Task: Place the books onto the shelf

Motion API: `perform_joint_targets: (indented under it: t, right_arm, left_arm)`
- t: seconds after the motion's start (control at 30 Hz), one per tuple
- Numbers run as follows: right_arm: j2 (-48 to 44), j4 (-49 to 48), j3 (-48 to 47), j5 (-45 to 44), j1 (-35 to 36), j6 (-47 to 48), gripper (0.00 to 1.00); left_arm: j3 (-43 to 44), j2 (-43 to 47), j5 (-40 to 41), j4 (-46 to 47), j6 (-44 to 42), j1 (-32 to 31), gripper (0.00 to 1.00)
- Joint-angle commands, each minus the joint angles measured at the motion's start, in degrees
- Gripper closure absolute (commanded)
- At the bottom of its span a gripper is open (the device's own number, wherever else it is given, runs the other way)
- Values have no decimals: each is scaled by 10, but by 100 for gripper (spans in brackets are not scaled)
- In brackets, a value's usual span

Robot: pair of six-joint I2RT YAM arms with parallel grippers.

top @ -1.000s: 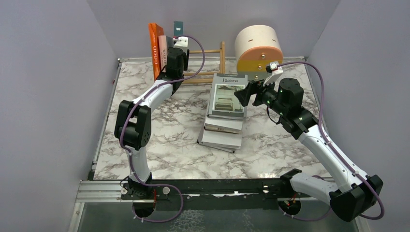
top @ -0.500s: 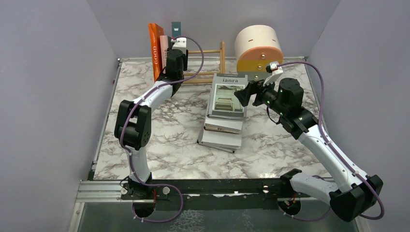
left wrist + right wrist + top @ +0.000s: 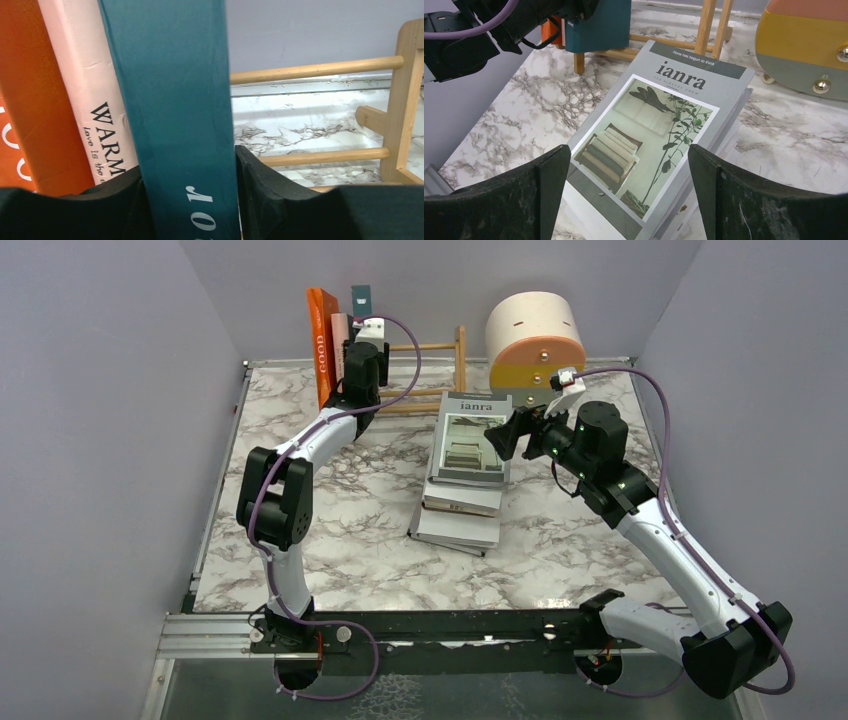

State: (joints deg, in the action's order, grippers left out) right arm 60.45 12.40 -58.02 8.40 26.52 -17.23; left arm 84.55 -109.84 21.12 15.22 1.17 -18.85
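- Currently, left jaws opening around the teal book (image 3: 175, 100), upright beside the pink book (image 3: 90, 100) at the shelf (image 3: 315, 67).
- Right jaws released, above the grey book (image 3: 649, 145) topping the stack (image 3: 458, 525) on the counter (image 3: 330, 540).

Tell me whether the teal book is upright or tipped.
Upright: the teal book stands on end beside the pink book, left gripper opening around its spine.

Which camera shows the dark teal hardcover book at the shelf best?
Left wrist: the dark teal hardcover book fills the frame, spine upright between the left gripper's pads, beside a pink hardcover book. Top external shows only its top corner; right wrist, a patch behind the left arm.
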Motion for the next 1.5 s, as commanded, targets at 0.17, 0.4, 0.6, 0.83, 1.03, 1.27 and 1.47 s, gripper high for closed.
perform_joint_targets:
  t: [0.17,0.4,0.6,0.83,1.03,1.27,1.47]
  right_arm:
    - [-5,-7,4,9,3,8,14]
    - [-5,-6,5,9,3,7,14]
    - [-1,-2,2,4,3,1,14]
    - [53,55,-27,-36,3,-29,13]
    - [70,66,-20,-38,2,-41,12]
    - [63,72,-12,-35,1,-47,12]
    - [64,70,-1,-20,1,-51,14]
  left_arm:
    - [-9,27,26,24,2,3,43]
    - [-17,64,29,24,11,3,42]
    - [-18,143,23,16,23,3,42]
    - [7,229,-38,-70,92,2,37]
    - [-49,285,-204,-98,197,-11,39]
    - [-137,292,-263,-101,256,-84,41]
    - [-186,282,-257,-108,274,-113,42]
